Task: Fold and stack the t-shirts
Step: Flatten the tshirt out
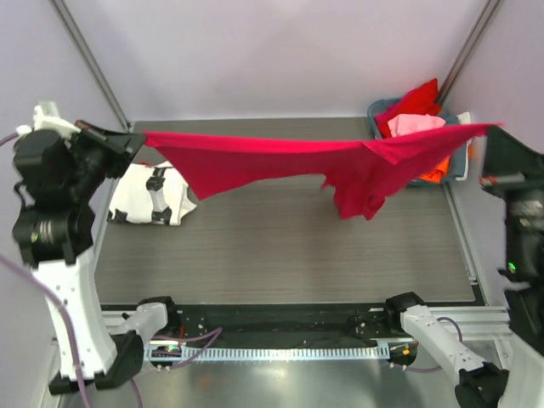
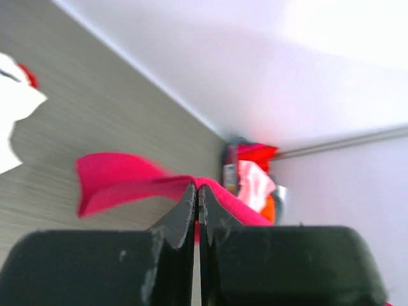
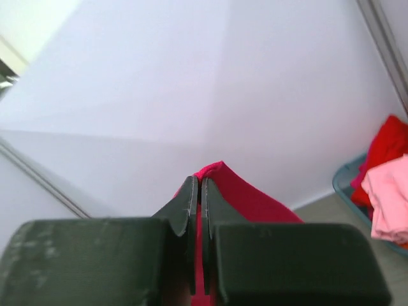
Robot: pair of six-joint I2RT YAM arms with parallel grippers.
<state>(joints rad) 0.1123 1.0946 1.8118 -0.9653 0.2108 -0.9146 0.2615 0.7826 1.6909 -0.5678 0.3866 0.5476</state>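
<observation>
Grey woodgrain table [image 1: 280,255] — taut crimson tee [image 1: 255,157]

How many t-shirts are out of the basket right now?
2. The crimson t-shirt hangs stretched between the left gripper and right gripper above the table. The white t-shirt lies at the table's left edge. The basket holds more, some likely hidden.

Crimson tee [image 1: 255,157] hangs across the basket [image 1: 375,115], so the shirts [image 1: 415,104] piled inside only half show. White tee [image 2: 13,102] gets chopped by the left wrist view's edge, markings too blurry to read.
</observation>
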